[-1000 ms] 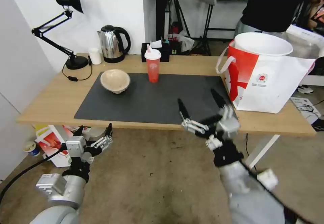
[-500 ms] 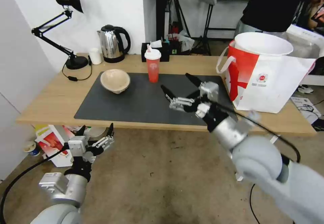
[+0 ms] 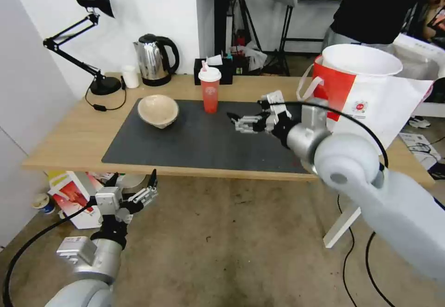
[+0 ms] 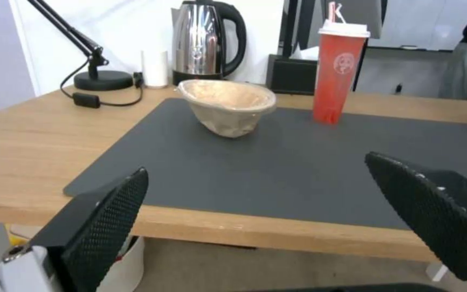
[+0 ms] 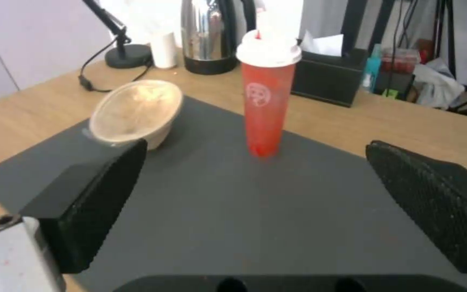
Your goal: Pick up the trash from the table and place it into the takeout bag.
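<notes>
Since a second ago our right gripper (image 3: 244,118) has swung forward over the tabletop (image 3: 69,140), jaws wide and empty. Just ahead stands the red drink cup (image 3: 210,90); we should centre it between the fingers, staying level. Our left gripper (image 3: 131,187) idles below, open.

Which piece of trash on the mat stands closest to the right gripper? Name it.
The red drink cup: tall, white-lidded, upright just ahead of the open right gripper. The beige pulp bowl sits farther toward the lamp side.
</notes>
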Robot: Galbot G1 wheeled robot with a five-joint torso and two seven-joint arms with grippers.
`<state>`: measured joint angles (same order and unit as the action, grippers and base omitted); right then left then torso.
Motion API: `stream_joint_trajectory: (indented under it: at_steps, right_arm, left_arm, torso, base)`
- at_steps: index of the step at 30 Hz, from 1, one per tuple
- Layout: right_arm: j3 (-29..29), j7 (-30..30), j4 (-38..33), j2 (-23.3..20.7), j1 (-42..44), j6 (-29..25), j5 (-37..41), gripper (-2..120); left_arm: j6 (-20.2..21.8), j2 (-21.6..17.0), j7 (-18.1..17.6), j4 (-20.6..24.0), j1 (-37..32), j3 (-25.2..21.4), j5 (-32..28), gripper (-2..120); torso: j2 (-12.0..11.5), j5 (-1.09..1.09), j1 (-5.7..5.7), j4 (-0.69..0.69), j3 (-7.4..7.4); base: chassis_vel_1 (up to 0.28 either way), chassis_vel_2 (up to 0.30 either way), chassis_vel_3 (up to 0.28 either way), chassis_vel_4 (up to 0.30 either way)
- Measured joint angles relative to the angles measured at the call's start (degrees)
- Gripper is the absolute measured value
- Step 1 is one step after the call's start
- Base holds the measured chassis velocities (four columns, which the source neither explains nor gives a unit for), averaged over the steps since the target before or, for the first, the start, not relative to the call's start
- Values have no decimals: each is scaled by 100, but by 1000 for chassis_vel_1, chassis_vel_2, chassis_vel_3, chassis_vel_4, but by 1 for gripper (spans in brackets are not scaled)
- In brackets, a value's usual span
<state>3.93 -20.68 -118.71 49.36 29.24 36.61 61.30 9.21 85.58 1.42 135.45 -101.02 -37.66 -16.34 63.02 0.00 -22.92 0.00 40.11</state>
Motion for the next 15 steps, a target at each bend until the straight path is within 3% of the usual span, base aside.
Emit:
stream_joint_trajectory:
  at_steps: [15]
  right_arm:
    - [293, 635, 1259, 683, -625, -150, -361, 100]
  left_arm:
    - [22, -35, 9, -151, 113, 10, -62, 100]
  torso:
    - [0, -1, 0, -1, 0]
  base:
    - [0, 0, 0, 0]
